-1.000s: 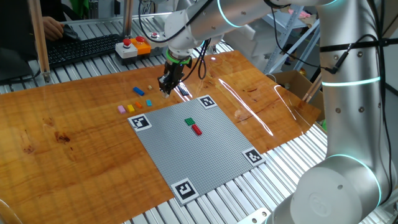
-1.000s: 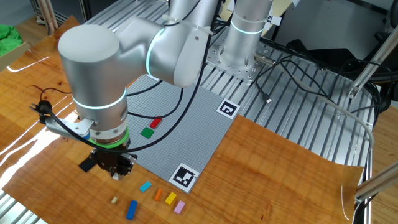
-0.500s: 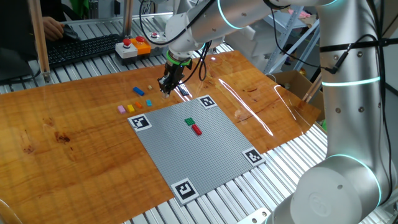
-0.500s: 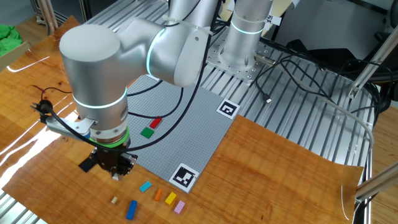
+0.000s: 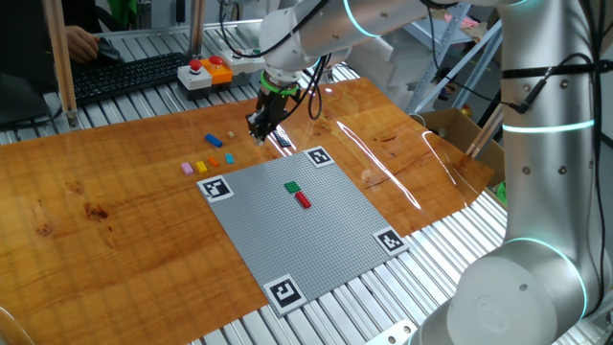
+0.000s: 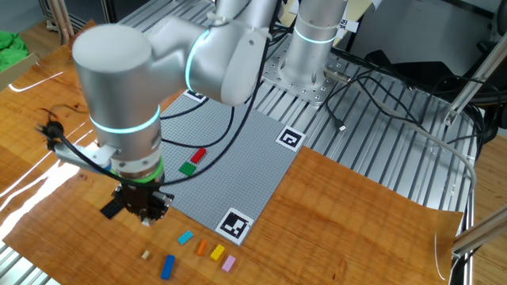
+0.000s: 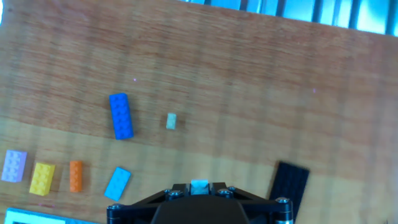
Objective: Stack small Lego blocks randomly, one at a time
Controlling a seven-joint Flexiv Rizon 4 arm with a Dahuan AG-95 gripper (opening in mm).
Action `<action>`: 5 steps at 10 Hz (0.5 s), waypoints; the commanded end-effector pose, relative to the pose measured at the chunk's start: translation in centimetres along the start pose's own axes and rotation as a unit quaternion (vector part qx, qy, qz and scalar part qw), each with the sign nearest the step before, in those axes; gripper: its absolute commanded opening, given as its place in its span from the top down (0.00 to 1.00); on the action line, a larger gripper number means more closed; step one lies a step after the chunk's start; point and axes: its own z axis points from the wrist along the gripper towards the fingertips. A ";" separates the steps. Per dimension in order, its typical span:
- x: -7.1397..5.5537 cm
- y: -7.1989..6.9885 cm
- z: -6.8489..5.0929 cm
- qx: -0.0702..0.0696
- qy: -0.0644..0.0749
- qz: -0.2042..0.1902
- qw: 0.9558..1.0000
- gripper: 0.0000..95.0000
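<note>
On the wooden table [image 5: 115,192], beside the grey baseplate [image 5: 297,225], I see loose blocks: blue [image 7: 120,116], whitish [image 7: 171,121], cyan [image 7: 117,183], orange [image 7: 76,175], yellow [image 7: 42,178], pink [image 7: 13,166]. My gripper [image 6: 145,212] hovers near them; I cannot tell whether its fingers are apart.

The wooden table [image 5: 115,206] carries a grey baseplate [image 5: 302,225] and loose small Lego blocks [image 5: 213,141].

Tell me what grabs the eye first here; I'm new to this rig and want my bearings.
The big silver arm with its end effector hanging over the wooden table, just off the grey baseplate. Next, the loose bricks on the wood: blue brick, cyan brick, orange brick, yellow brick. On the baseplate, a green brick and a red brick sit close together.
</note>
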 end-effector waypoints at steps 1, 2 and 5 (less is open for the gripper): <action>1.1 0.3 -1.3 -0.002 0.000 0.024 1.000 1.00; 1.7 0.4 -1.5 -0.002 0.000 0.027 1.000 1.00; 2.1 0.6 -1.4 -0.001 -0.003 0.037 0.999 1.00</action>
